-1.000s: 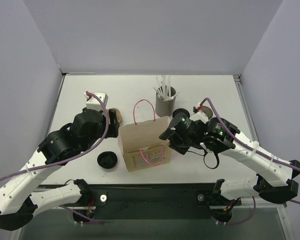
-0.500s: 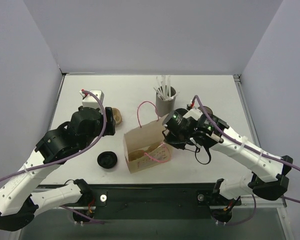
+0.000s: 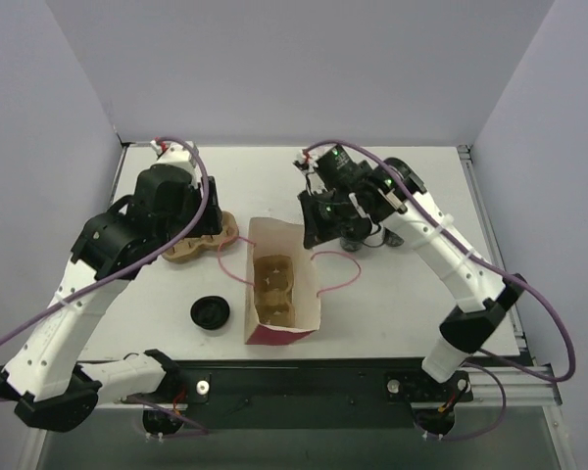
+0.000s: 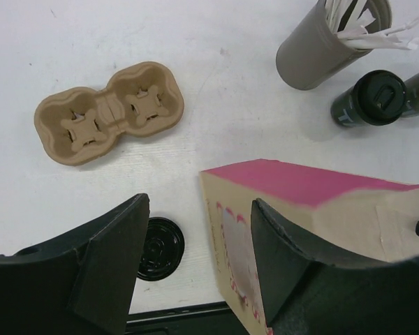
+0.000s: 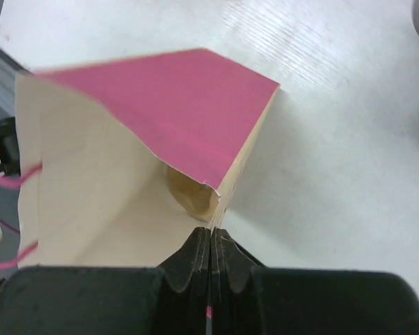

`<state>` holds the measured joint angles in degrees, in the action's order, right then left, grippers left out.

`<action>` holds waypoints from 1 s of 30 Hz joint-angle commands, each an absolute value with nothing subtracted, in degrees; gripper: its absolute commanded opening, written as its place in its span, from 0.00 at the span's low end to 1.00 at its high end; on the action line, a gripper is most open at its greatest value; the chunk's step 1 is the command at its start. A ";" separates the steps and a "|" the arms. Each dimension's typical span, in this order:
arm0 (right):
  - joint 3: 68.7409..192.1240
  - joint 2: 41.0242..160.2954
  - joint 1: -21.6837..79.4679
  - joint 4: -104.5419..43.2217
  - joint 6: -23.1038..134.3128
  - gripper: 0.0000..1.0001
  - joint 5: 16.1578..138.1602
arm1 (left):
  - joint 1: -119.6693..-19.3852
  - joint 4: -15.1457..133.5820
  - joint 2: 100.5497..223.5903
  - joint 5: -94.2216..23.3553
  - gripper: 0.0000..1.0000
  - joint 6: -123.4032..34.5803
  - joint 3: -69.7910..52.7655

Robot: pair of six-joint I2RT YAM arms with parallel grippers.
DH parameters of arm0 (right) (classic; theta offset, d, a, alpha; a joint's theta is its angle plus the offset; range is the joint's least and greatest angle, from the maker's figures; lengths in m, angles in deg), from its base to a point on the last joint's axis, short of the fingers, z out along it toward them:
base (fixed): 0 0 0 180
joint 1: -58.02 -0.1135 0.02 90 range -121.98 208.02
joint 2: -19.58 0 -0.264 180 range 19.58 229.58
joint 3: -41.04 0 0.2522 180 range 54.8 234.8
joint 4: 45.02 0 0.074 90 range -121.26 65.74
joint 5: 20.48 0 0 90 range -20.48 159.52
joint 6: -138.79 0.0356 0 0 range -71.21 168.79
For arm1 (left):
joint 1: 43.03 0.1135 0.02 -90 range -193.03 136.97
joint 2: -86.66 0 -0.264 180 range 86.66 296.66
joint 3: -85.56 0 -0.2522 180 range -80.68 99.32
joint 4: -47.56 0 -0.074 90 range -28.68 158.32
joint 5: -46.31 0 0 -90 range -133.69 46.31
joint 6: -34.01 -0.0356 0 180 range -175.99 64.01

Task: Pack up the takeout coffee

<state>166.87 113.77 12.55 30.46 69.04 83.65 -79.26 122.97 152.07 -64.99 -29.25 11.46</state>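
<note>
Nearest my bases, a flat black lid [image 3: 211, 313] lies on the white table [image 3: 157, 294], just left of the paper bag [image 3: 284, 318] and apart from it. The bag stands at the middle of the table with its mouth open, its pink handles splayed to either side. A tan cup carrier [image 3: 272, 284] sits inside it.

At the bag's far right corner my right claw [image 5: 211, 244] is clenched on the paper. In its own view the two fingers are pressed flat together with the bag's thin edge pinched between them, and a pink panel of the bag spreads out beyond.

My left claw [image 4: 195, 230] hangs released above the table left of the bag, jaws wide, holding nothing. Under it, farther out, a second, loose carrier [image 4: 108, 112] rests flat on the table with both of its cup wells bare.

Beyond the bag's far side stands the takeout coffee [image 4: 371, 99], upright on the table with a black lid on it, outside the bag and clear of both claws. Just behind it is the grey straw holder [image 4: 321, 42] with white straws poking out. Another dark shape sits just right of the coffee, cut by the frame edge, and I cannot tell what it is.
</note>
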 commanded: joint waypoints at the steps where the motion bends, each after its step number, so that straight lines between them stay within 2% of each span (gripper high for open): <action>1: 182.37 122.39 12.58 43.79 51.96 0.00 92.37 | -75.56 126.80 155.39 -57.68 0.69 -29.01 15.47; 7: 188.05 124.96 11.79 45.22 51.70 0.00 88.77 | -71.94 124.78 156.36 -50.20 0.68 -26.55 15.47; 11: 185.23 125.04 9.51 45.30 49.85 0.00 84.73 | -71.86 124.34 156.27 -50.11 0.69 -27.69 15.38; 16: 189.97 127.86 5.64 45.21 47.47 0.00 79.98 | -71.86 127.22 156.10 -53.26 0.68 -26.56 15.21; 19: 194.08 130.66 5.37 44.42 50.27 0.14 76.93 | -72.12 132.85 155.75 -61.52 0.68 -23.56 17.84; 20: 195.76 131.72 5.37 44.16 54.90 0.27 74.64 | -72.38 133.47 155.57 -62.93 0.68 -23.47 18.80; 22: 198.40 131.73 6.07 42.75 60.54 0.39 70.24 | -73.00 133.75 155.22 -65.49 0.68 -23.65 19.34; 23: 197.80 129.90 6.60 42.05 64.48 0.49 66.04 | -73.09 133.57 155.13 -65.49 0.68 -23.73 18.73; 26: 189.21 122.63 8.36 36.71 77.33 0.61 61.01 | -73.09 132.52 154.96 -64.26 0.68 -23.65 17.06; 30: 181.20 114.43 8.36 36.68 90.42 0.62 55.64 | -73.35 131.99 154.52 -63.82 0.68 -23.82 14.95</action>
<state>186.08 125.09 7.91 34.98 72.08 66.27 -72.92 132.02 155.46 -62.57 -24.42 16.09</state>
